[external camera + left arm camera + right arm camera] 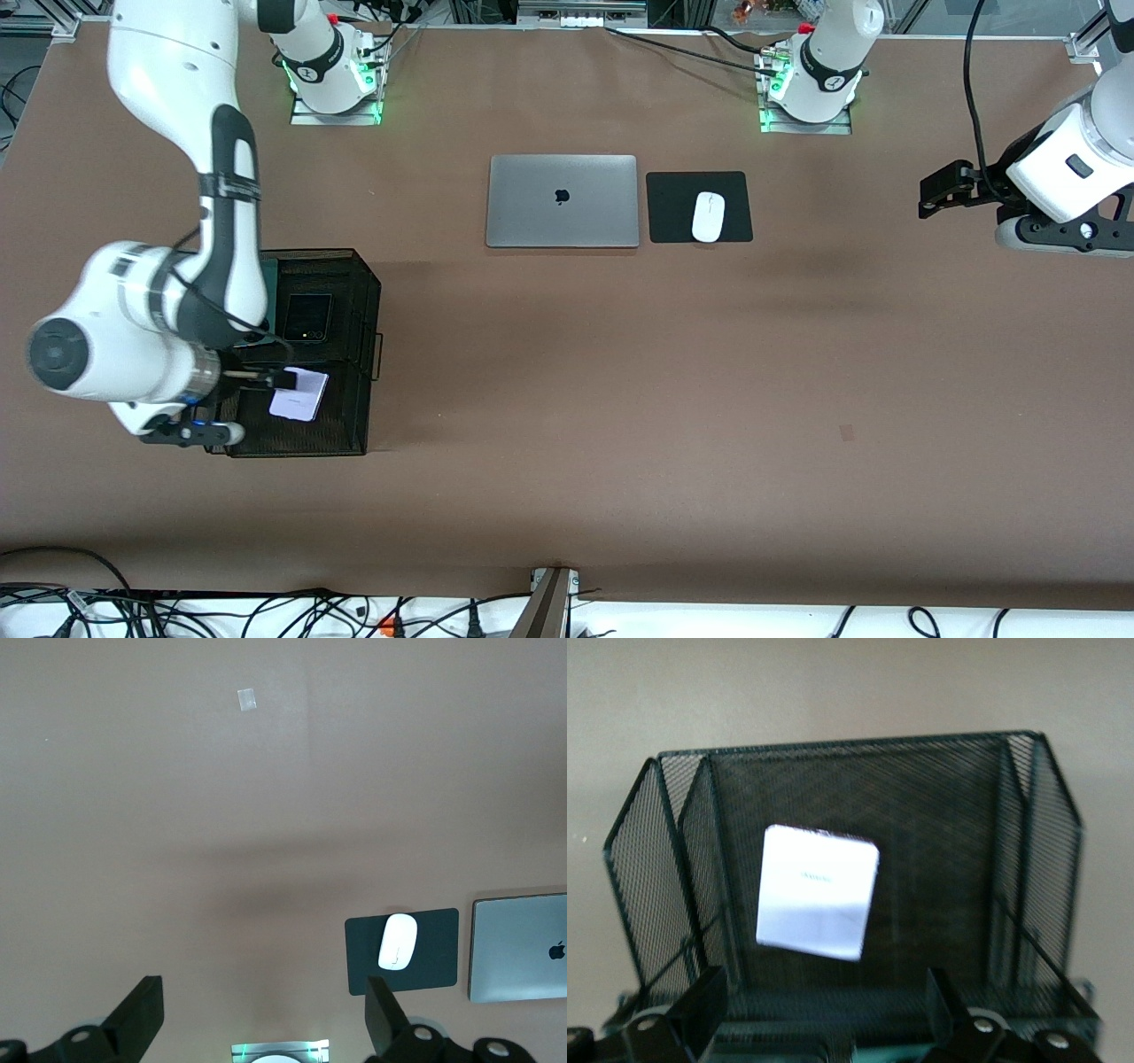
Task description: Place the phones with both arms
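- Phones are sitting in a black mesh organizer [354, 292] at the right arm's end of the table; the pale-lilac phone [299, 395] is lying flat in the compartment nearer the front camera, and the black phone [306, 316] is lying in the compartment just farther from the camera
- Something dark green is showing as a sliver [271, 279] at the organizer's edge under the right arm, but whether it is the third phone I cannot tell
- Right gripper [285, 379] is hovering over the organizer's nearer compartment, right at the edge of the pale-lilac phone, with its fingers [700, 997] spread apart and gripping nothing; in the right wrist view the lilac slab [818, 891] is lying clear between and ahead of the two fingertips, resting on the mesh floor, slightly askew to the compartment walls
- Left gripper [926, 197] is waiting in the air over bare table at the left arm's end, well apart from everything, with its jaws wide and nothing between them; in the left wrist view its fingers [137, 1014] are framing mostly brown tabletop
- Grey laptop [563, 201] is lying closed near the middle of the table, toward the robots' bases
- White mouse [708, 216] is resting on a black mouse pad [673, 208] just beside the laptop, toward the left arm's end
- Brown table [620, 399] is carrying all of it
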`<state>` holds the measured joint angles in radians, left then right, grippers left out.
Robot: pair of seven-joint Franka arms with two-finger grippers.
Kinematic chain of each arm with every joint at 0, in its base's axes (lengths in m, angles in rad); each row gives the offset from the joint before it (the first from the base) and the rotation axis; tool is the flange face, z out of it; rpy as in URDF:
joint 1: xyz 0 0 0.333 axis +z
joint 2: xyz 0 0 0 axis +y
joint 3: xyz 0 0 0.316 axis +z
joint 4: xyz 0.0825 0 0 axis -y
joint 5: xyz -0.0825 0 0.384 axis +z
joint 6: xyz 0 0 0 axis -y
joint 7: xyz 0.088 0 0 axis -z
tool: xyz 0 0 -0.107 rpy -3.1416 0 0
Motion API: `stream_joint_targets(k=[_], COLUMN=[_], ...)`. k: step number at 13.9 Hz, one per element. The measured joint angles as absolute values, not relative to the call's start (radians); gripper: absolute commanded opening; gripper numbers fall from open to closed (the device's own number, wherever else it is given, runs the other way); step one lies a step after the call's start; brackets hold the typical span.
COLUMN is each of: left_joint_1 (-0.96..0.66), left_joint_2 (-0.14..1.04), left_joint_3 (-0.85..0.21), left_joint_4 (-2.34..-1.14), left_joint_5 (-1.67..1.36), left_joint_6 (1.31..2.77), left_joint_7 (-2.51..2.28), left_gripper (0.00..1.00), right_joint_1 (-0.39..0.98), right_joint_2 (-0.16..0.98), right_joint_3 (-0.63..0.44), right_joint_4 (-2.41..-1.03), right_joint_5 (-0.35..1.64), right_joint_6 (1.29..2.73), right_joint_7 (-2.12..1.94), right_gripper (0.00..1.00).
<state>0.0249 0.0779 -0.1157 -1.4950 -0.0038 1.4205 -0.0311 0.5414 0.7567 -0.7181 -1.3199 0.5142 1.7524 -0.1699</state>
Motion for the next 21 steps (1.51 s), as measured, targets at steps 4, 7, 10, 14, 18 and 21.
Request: stream_joint_targets(k=[4,7,10,14,18,21], left_joint_1=[0.025,0.025,0.025,0.025,0.025,0.025], left_joint_2=[0.078,0.078,0.078,0.078,0.078,0.078], left_joint_3=[-0.116,-0.114,-0.113,-0.113,-0.112,-0.111], left_joint_4=[-1.495,-1.495,-1.495,-1.495,-1.495,-1.495], left_joint_5=[-0.004,-0.004,-0.004,-0.004,-0.004,-0.004], left_joint_6=[1.420,1.420,1.420,1.420,1.420,1.420], left_joint_7=[-0.031,-0.031,-0.031,-0.031,-0.031,-0.031], left_gripper=[1.00,1.00,1.00,1.00,1.00,1.00], right_joint_1=[0.539,0.538,0.532,0.519,0.519,0.516], right_joint_2=[0.669,0.616,0.578,0.539,0.538,0.538], right_joint_3=[-0.759,-0.784,-0.791,-0.791,-0.784,-0.778], right_joint_4=[-1.298,-1.297,-1.296,-1.294,-1.294,-1.294], right_joint_5=[0.514,0.514,0.514,0.514,0.514,0.512], right_joint_6=[1.596,1.514,1.487,1.460,1.459,1.459], right_joint_7=[-0.171,-0.171,-0.171,-0.162,-0.157,-0.154], right_gripper=[1.00,1.00,1.00,1.00,1.00,1.00])
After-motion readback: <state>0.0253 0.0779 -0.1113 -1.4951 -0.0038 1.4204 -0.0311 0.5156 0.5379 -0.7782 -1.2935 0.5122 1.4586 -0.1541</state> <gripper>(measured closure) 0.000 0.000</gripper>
